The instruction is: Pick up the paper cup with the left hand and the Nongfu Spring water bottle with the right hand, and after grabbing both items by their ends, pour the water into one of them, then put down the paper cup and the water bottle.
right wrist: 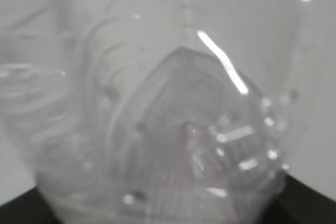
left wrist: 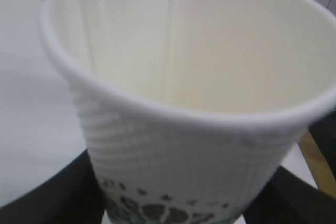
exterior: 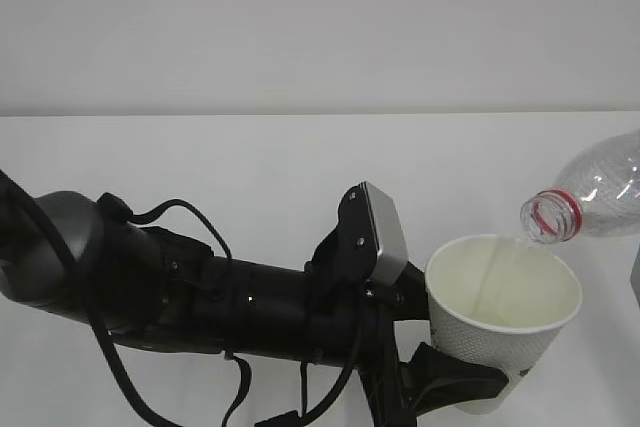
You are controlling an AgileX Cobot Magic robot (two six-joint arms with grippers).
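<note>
The white dimpled paper cup (exterior: 500, 322) is held upright above the table at the lower right, and my left gripper (exterior: 478, 387) is shut on its lower wall. In the left wrist view the cup (left wrist: 184, 145) fills the frame, with a black finger (left wrist: 42, 198) on either side of its base. The clear Nongfu Spring water bottle (exterior: 600, 187) lies tilted, its red-ringed mouth just over the cup's far rim. No water seems to run into the cup. The bottle (right wrist: 173, 129) fills the right wrist view, and my right gripper (right wrist: 168, 211) is shut on it.
A white table (exterior: 250, 177) runs back to a pale wall. My left arm (exterior: 200, 292), with its cables and grey camera box (exterior: 385, 232), lies across the lower left. A wooden strip (left wrist: 317, 156) shows at the right of the left wrist view.
</note>
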